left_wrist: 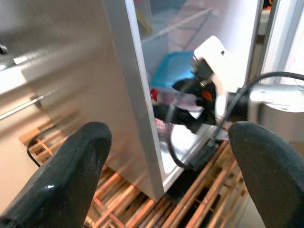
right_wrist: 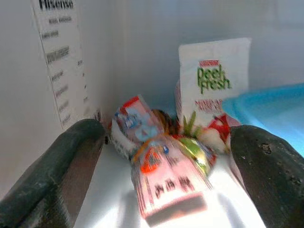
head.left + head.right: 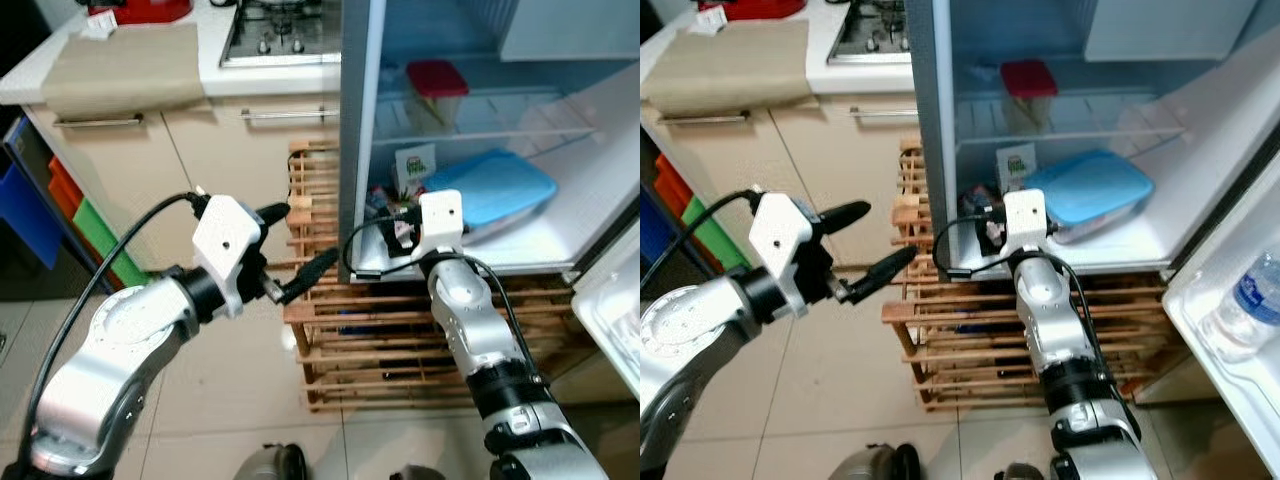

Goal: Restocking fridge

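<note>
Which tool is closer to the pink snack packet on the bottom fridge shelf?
The right tool. It is open at the shelf's front, with the pink snack packet lying between its fingers. The left tool is open outside the fridge, beside its side wall.

An open fridge (image 3: 356, 140) holds snack packets (image 2: 164, 173) lying in a loose pile on its bottom shelf, beside an upright white juice pack (image 2: 213, 80) printed "peel fresh". A blue lidded container (image 3: 490, 188) lies alongside; a red-lidded tub (image 3: 437, 90) stands on the clear shelf above.
</note>
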`<state>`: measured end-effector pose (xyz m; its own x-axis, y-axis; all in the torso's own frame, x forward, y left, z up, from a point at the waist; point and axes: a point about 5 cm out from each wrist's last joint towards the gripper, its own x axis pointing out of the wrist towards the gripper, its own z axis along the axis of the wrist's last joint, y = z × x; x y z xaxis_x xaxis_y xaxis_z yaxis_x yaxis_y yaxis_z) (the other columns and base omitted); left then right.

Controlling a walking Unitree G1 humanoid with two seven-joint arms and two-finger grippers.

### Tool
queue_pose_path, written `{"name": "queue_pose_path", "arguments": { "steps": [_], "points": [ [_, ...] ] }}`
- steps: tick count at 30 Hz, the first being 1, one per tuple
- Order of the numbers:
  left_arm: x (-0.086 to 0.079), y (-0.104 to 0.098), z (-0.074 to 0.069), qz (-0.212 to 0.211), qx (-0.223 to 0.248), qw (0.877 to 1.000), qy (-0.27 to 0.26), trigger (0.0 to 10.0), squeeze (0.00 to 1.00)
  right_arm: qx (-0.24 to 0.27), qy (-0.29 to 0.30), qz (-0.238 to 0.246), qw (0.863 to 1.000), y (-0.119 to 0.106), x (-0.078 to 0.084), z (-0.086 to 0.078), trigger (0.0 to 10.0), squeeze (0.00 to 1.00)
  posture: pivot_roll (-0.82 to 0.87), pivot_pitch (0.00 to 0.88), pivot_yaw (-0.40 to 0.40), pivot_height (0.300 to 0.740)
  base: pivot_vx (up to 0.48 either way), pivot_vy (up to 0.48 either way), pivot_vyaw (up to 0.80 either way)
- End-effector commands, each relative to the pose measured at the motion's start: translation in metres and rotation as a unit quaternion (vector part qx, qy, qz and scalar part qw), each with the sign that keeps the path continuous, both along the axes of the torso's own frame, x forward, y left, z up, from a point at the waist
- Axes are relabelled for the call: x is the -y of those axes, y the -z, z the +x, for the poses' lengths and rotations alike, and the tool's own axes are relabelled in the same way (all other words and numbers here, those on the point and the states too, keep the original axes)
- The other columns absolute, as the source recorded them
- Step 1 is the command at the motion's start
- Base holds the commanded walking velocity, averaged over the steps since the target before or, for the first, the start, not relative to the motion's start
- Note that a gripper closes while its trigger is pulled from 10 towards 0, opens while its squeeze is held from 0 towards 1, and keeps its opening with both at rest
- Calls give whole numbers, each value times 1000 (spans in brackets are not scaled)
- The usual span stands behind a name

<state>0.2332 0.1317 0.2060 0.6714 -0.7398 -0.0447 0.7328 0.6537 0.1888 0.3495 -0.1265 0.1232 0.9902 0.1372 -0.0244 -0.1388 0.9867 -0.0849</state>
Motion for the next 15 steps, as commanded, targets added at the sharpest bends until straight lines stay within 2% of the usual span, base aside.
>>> {"name": "queue_pose_path", "arguments": {
  "steps": [1,6,9,14,15],
  "points": [
    [-3,-4,-4,4,3,1000,3,10000,0,12,-7,-1,1000,-5,-5,3,10000,0,111,183,108,740,0,0,0],
    [-6,-5,-13,19,-12,1000,13,10000,0,43,-23,-28,998,-17,-12,12,10000,0,144,216,131,740,0,0,0],
    [-10,-8,-17,25,-18,999,10,10000,0,88,-25,-90,992,-33,-12,19,10000,0,161,234,143,740,0,0,0],
    [-11,-8,-20,26,-22,999,10,10000,0,97,-27,-104,990,-36,-12,20,10000,0,163,241,146,740,0,0,0],
    [-11,-7,-22,27,-32,999,10,10000,0,98,-49,-146,983,-38,-13,25,10000,0,160,255,148,740,0,0,0]
  ]
}}
